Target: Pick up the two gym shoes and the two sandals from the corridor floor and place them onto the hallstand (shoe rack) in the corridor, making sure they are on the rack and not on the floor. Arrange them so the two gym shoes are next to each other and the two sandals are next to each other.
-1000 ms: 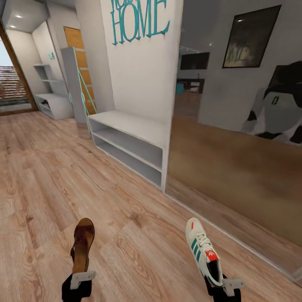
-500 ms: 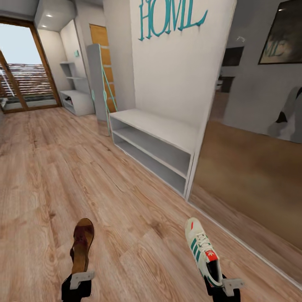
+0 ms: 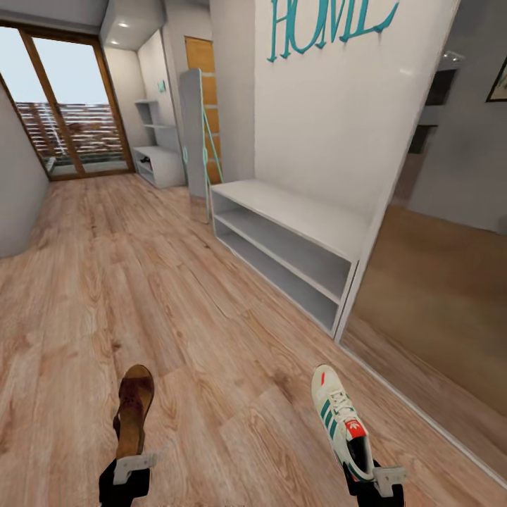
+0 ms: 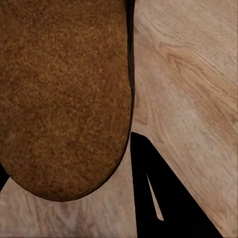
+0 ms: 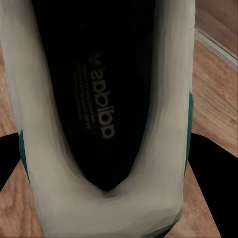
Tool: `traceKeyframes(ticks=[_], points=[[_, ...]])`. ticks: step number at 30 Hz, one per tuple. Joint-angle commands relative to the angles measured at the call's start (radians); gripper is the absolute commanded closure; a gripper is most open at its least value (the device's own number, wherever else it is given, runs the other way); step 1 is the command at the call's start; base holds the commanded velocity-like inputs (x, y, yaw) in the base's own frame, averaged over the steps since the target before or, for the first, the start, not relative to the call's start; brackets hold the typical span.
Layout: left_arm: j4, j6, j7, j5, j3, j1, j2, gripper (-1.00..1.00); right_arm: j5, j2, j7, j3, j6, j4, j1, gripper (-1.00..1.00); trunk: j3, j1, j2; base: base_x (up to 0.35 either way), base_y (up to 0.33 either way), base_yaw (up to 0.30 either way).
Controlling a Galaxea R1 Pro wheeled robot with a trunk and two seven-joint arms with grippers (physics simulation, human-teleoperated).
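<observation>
1. Your left pincer (image 3: 131, 466) is clamped on the heel end of a sandal (image 3: 132, 411), and your right pincer (image 3: 372, 480) is clamped on the heel of a gym shoe (image 3: 341, 420). Both show at the lower edge of the head view.
2. The sandal points forward and away from its pincer, sole side down, held above the corridor floor (image 3: 211, 366). In the left wrist view its brown insole (image 4: 64, 94) covers most of the picture, with one dark finger (image 4: 163, 198) beside it.
3. The gym shoe also points forward from its pincer, toe away from you, with the green stripes and red tongue patch facing up. The right wrist view looks into its dark insole (image 5: 101, 99), framed by the white collar.
4. The two shoes are well apart from each other, one at each side, both off the planks.
5. Ahead on your right stands a white shelf unit (image 3: 289, 246) with two open shelves, set against a white wall (image 3: 331, 127) bearing turquoise "HOME" letters (image 3: 327, 24).
6. Just beyond it on the right is a large mirror panel (image 3: 436, 282) reaching down to the floor.
7. Far down the corridor on the right side you see the hallstand (image 3: 160, 163), pale grey, with wall shelves above it.
8. At the far end is a glass door (image 3: 70, 113) in a wooden frame.
</observation>
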Motion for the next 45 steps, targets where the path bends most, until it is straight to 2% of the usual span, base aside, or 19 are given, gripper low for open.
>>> traceKeyframes(ticks=[1, 3, 5, 20, 28, 45], points=[[0.0, -0.003, 0.003, -0.012, 0.013, 0.0, 0.003, 1.0, 0.004, 0.0, 0.007, -0.009, -0.003, 0.0, 0.0, 1.0, -0.002, 0.0, 0.0, 0.0, 0.0, 0.236], [0.003, -0.004, 0.002, -0.013, 0.037, 0.0, 0.008, 1.0, 0.004, 0.0, 0.007, -0.009, -0.003, 0.0, 0.0, 1.0, -0.003, 0.0, 0.0, 0.0, 0.0, 0.236], [0.006, -0.005, 0.002, -0.015, 0.044, 0.001, 0.008, 1.0, 0.004, 0.0, 0.007, -0.009, -0.003, 0.0, 0.0, 1.0, -0.005, 0.0, 0.0, 0.0, 0.0, 0.237], [0.009, -0.004, -0.004, -0.013, 0.044, 0.001, -0.009, 1.0, 0.004, 0.0, 0.006, -0.01, -0.003, -0.001, 0.0, 1.0, -0.016, 0.0, 0.0, 0.007, 0.0, 0.248], [0.02, -0.006, -0.004, -0.012, 0.045, 0.001, -0.011, 1.0, 0.004, -0.001, 0.006, -0.01, -0.003, -0.001, 0.0, 1.0, -0.022, 0.0, 0.0, 0.295, 0.031, 0.25], [0.033, -0.007, -0.003, -0.009, 0.045, 0.001, -0.012, 1.0, 0.004, -0.001, 0.006, -0.01, -0.003, -0.002, 0.0, 1.0, -0.034, 0.0, 0.0, 0.311, 0.158, 0.25]])
